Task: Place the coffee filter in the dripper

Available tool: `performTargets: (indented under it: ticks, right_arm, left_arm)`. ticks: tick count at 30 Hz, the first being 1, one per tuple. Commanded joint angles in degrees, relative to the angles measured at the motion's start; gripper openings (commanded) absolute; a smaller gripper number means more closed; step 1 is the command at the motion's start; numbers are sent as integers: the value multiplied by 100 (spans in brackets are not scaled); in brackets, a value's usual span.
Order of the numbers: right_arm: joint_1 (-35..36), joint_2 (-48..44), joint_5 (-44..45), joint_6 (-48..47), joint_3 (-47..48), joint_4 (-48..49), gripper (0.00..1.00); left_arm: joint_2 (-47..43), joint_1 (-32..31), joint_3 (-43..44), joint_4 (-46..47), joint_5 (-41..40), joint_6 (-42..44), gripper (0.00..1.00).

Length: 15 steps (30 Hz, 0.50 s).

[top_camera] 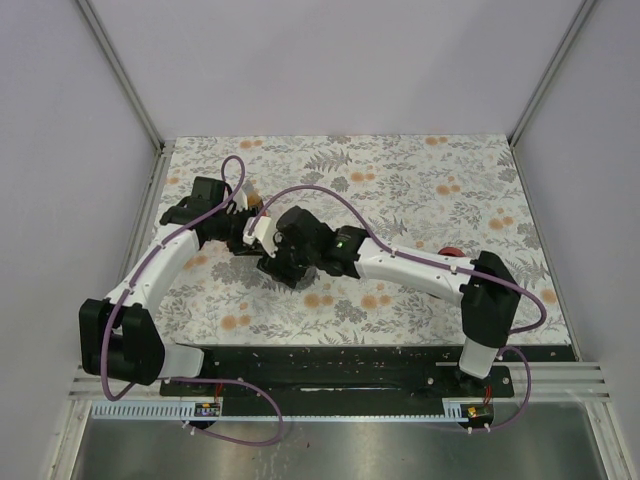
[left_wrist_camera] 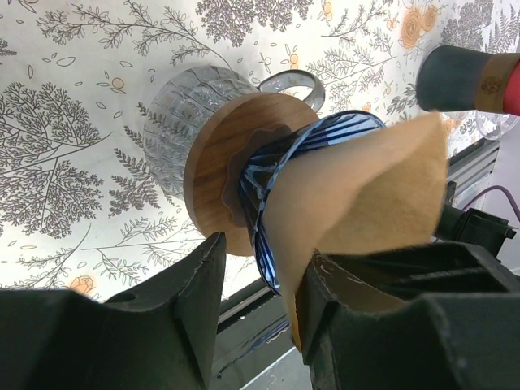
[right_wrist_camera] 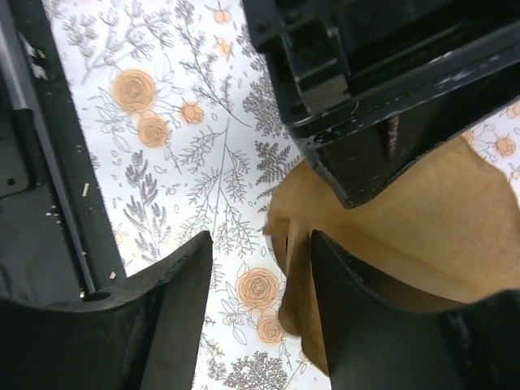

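Seating coffee filter [left_wrist_camera: 382, 203] in dripper [left_wrist_camera: 276, 175]: left gripper [left_wrist_camera: 260, 317] part-closed on dripper rim; right gripper [right_wrist_camera: 260, 305] part-open, filter edge between fingers, grip unclear. Advise pushing cone flush against dripper wall.

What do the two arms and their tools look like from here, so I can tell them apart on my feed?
Both arms match: the left arm and the right arm have white link shells with black joint housings, and a purple cable loops along each. The right arm shows a small green light. The left tool and the right tool have matte black fingers.
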Motion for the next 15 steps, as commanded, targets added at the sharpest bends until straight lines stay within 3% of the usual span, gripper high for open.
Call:
performTargets:
  ticks: [1, 9, 15]
  right_arm:
    - [53, -691, -553, 189, 178, 112, 62]
    - [-122, -1131, -686, 741, 178, 130, 67]
    - [-745, -1465, -476, 1778, -41, 480, 67]
  left_arm:
    - [24, -22, 108, 265, -111, 34, 42]
    - [-11, -31, 81, 308, -155, 52, 41]
    - [-20, -66, 81, 335, -164, 61, 41]
